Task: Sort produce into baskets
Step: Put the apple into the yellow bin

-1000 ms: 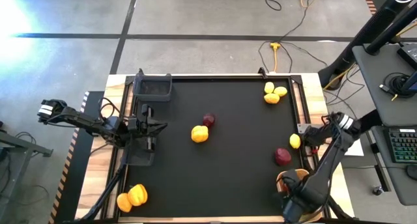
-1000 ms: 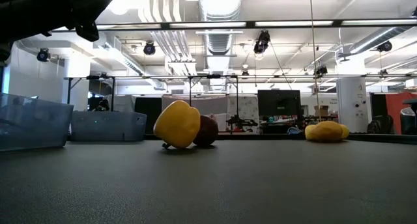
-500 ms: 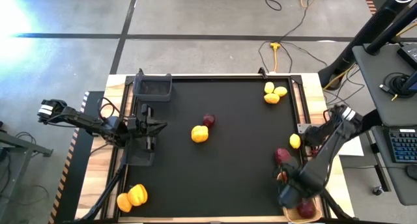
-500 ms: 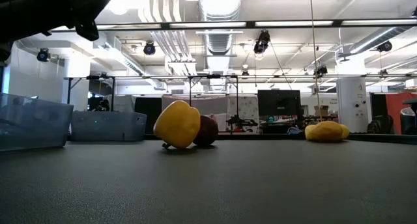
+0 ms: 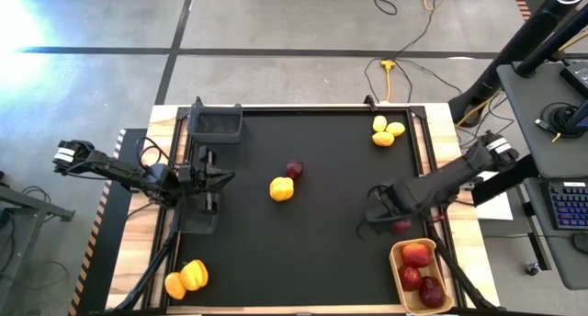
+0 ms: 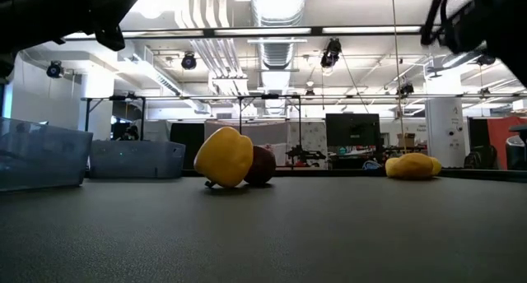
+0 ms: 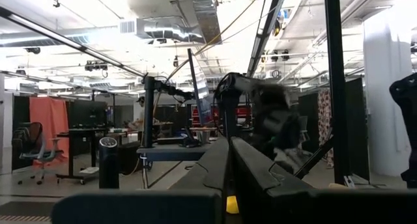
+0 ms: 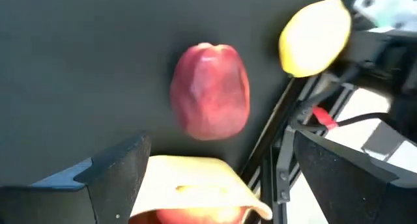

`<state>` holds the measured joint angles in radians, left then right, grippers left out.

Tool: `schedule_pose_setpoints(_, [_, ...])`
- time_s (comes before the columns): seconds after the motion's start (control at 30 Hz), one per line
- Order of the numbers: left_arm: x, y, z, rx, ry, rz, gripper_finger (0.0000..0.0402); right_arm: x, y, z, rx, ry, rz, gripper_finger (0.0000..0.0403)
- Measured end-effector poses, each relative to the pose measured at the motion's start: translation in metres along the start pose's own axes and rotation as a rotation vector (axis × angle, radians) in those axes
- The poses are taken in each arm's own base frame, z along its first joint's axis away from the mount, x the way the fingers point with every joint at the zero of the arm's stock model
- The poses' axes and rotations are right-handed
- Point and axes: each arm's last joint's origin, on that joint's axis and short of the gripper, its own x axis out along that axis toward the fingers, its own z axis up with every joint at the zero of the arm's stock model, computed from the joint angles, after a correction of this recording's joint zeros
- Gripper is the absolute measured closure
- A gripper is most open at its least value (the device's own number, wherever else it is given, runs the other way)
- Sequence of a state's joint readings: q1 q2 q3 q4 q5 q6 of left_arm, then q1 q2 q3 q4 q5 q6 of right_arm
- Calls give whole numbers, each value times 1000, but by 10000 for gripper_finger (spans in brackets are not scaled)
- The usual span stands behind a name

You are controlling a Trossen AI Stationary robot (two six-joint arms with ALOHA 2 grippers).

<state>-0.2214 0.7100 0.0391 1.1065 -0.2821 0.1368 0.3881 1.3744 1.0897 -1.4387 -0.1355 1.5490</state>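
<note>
My right gripper (image 5: 372, 217) hangs open above the mat, pointing down, just left of a red apple (image 8: 210, 90) that rests on the mat. A lemon (image 8: 316, 35) lies beyond the apple near the mat's right edge. The tan tray (image 5: 397, 261) at the near right holds three red apples (image 5: 416, 254). A yellow pepper (image 5: 282, 189) and another red apple (image 5: 294, 170) touch at mid-table. Three lemons (image 5: 386, 130) lie far right. My left gripper (image 5: 220, 178) waits shut at the left, over a dark bin (image 5: 197, 222).
A second dark bin (image 5: 216, 123) stands at the far left corner. Two yellow-orange peppers (image 5: 186, 277) lie at the near left, on the mat. The mat's raised frame (image 5: 427, 160) runs along the right edge under my right arm.
My right gripper has swung from above the tan tray at the near right corner toward the far edge and the left, ending over the mat beside the red apple. The tray with its three apples now shows uncovered.
</note>
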Motion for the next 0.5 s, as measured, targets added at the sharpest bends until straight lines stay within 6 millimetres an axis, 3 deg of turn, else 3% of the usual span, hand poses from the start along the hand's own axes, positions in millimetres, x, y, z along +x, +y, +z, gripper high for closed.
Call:
schedule_pose_setpoints(0.33, [1,0,-2,9,12,0,401,56,-10,19,-22,103,79,35])
schedule_pose_setpoints(0.5, [1,0,-3,13,19,33,401,75,0,22,-53,113,131,35])
